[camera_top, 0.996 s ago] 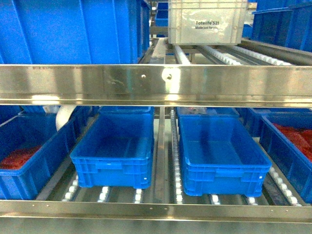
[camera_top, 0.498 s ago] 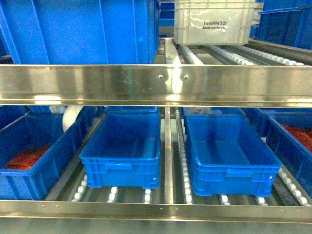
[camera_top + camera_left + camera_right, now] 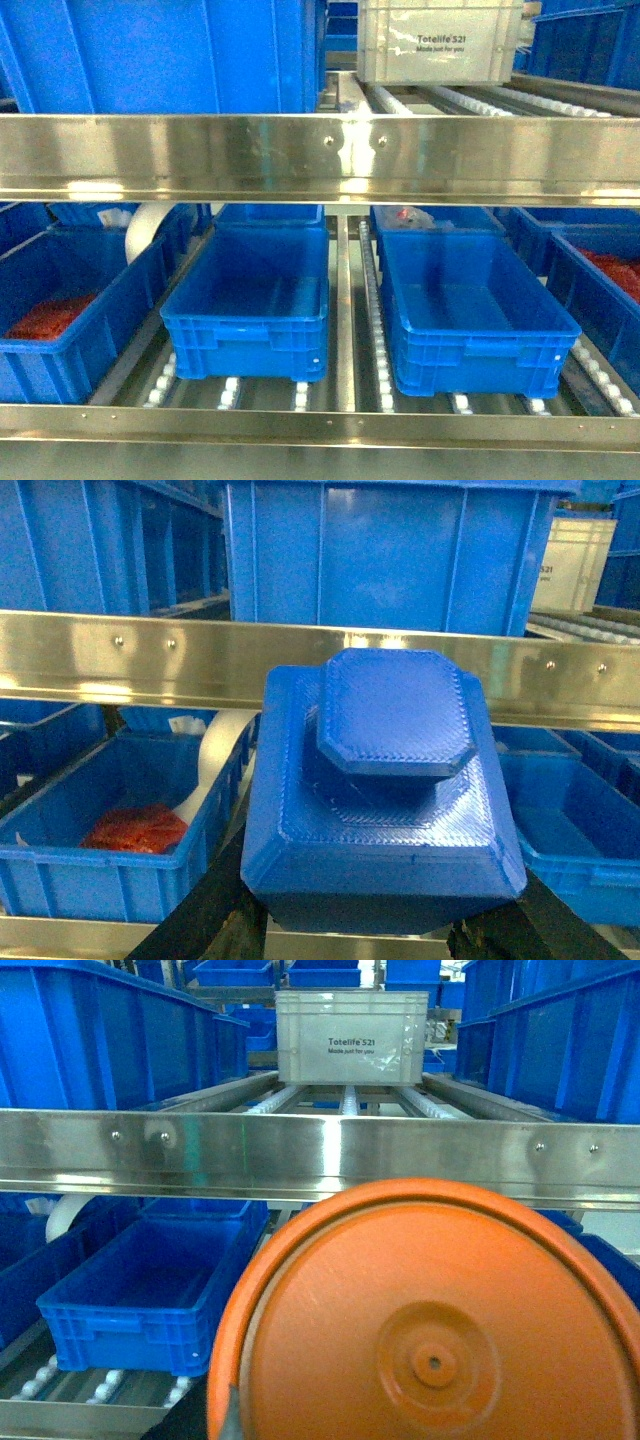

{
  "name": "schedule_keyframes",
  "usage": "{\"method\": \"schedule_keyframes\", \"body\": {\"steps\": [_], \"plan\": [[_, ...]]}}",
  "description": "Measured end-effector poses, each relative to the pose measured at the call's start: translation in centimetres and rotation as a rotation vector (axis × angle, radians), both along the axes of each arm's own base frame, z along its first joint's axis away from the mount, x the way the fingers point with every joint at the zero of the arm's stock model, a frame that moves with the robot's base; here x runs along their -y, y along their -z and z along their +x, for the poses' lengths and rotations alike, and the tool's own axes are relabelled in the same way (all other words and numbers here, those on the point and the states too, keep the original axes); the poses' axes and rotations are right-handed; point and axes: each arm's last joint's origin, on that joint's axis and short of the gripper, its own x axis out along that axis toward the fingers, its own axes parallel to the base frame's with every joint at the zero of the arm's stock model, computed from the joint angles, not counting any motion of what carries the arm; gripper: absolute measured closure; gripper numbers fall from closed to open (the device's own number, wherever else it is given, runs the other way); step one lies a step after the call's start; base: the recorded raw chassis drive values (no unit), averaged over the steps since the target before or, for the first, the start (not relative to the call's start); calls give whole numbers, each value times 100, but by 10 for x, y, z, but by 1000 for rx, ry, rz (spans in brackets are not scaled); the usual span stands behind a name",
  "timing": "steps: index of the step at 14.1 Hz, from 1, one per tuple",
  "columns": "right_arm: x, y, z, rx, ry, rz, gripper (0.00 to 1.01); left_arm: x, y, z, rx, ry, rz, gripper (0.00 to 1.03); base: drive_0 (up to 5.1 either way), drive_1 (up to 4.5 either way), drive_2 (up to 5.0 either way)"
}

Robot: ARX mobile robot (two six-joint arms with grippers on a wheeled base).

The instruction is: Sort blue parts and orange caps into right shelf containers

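A blue part (image 3: 385,790), stepped with an octagonal top, is held in the left gripper (image 3: 385,935); only dark finger (image 3: 205,920) parts are seen at its lower corners, pinching it from both sides. It is carried in front of the steel shelf rail (image 3: 320,158). An orange cap (image 3: 430,1330), round with a centre hole, fills the right wrist view just below the rail; the right gripper itself is hidden, but it most likely holds the cap. Below the rail, two empty blue crates (image 3: 250,305) (image 3: 470,310) are seen side by side on the roller shelf (image 3: 345,300). Left of them, a crate with red pieces (image 3: 50,315) is seen; at the far right, another with red contents (image 3: 610,275). Above the rail, a white tote (image 3: 440,42) is seen on rollers beside a large blue crate (image 3: 170,55).
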Motion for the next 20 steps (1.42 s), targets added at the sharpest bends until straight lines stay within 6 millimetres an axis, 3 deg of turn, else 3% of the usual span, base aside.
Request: {"method": "schedule_keyframes", "body": {"steps": [20], "plan": [[0, 0, 0, -4, 1, 0, 57, 0, 0, 0, -4, 2, 4, 63, 0, 0, 0]]}}
